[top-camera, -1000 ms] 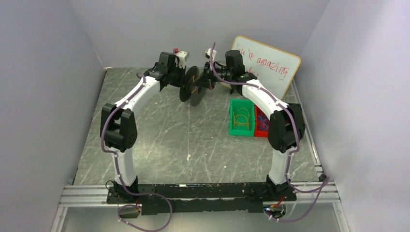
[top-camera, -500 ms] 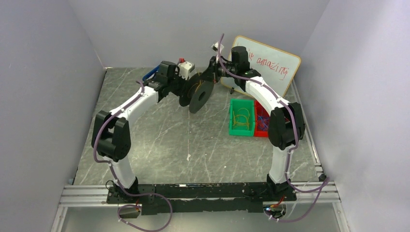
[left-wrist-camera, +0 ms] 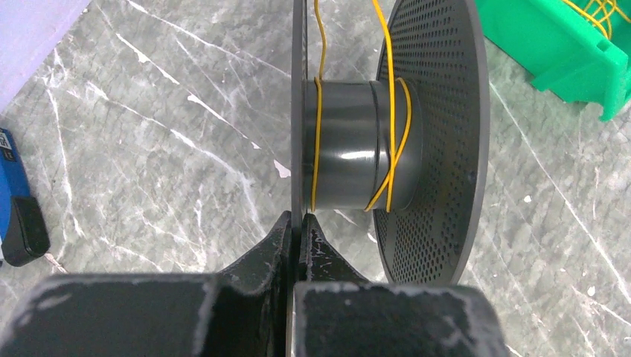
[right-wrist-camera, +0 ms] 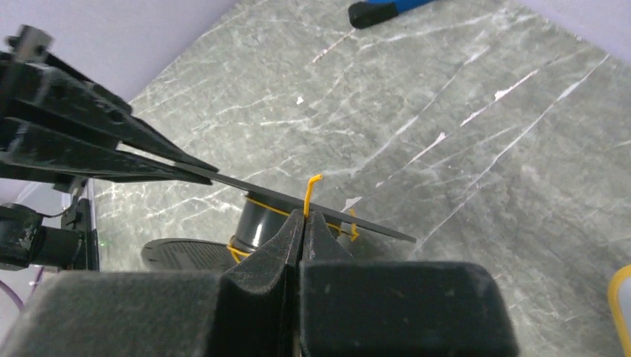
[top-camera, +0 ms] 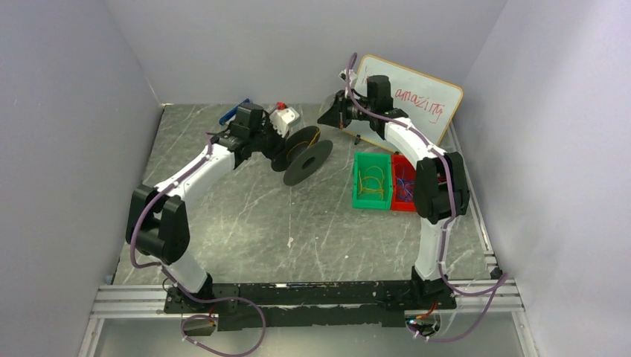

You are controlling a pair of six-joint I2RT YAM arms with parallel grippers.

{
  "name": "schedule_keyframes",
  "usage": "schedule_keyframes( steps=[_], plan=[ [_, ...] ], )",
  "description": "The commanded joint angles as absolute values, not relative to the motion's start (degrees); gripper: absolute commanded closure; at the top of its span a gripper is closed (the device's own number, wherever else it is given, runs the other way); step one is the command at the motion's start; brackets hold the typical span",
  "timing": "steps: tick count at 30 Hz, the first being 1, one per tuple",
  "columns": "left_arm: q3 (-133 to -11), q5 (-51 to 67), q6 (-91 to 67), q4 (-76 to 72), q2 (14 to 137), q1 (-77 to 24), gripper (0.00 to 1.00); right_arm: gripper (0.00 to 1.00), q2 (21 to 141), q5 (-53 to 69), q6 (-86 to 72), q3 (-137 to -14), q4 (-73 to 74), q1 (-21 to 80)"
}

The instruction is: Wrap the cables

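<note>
The black spool hangs above the table at the back middle. My left gripper is shut on the edge of one spool flange. The yellow cable makes a few loose turns round the spool's core, between the flanges. My right gripper is shut on the cable's end, which sticks up from between the fingertips. In the top view the right gripper is up and to the right of the spool; the left gripper is at its left side.
A green bin with more yellow cable loops and a red bin with blue-purple wires stand right of the spool. A whiteboard leans at the back right. A blue-handled tool lies at the back left.
The right gripper has pulled up and to the right, away from the spool, with the cable end. The left arm has swung left and tilted the spool flatter.
</note>
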State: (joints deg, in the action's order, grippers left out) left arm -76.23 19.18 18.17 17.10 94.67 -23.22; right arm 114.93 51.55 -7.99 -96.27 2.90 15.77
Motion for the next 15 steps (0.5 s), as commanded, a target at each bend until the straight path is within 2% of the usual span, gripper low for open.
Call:
schedule_keyframes(
  steps=[1,4,10,12,15],
  plan=[
    [-73.6,21.5,20.9,12.4,90.8,-23.7,0.97,1.0,116.4,53.9,-9.4,-95.4,-0.6,15.5],
    [-72.1,19.5,20.8,11.9,89.6,-23.7,0.95,1.0,115.2,55.4,-11.0,-92.2,-3.6,15.6],
    [-71.3,16.3,20.5,15.3,87.0,-23.7,0.61,1.0,111.4,56.9,-12.3,-85.1,-6.9,16.9],
    [-72.0,15.6,20.3,17.6,86.4,-23.7,0.57,1.0,110.9,57.2,-13.0,-84.1,-8.0,17.3],
    [-74.5,14.7,20.3,21.9,86.0,-23.6,0.43,1.0,111.1,57.7,-14.3,-84.0,-9.3,18.1]
  ],
)
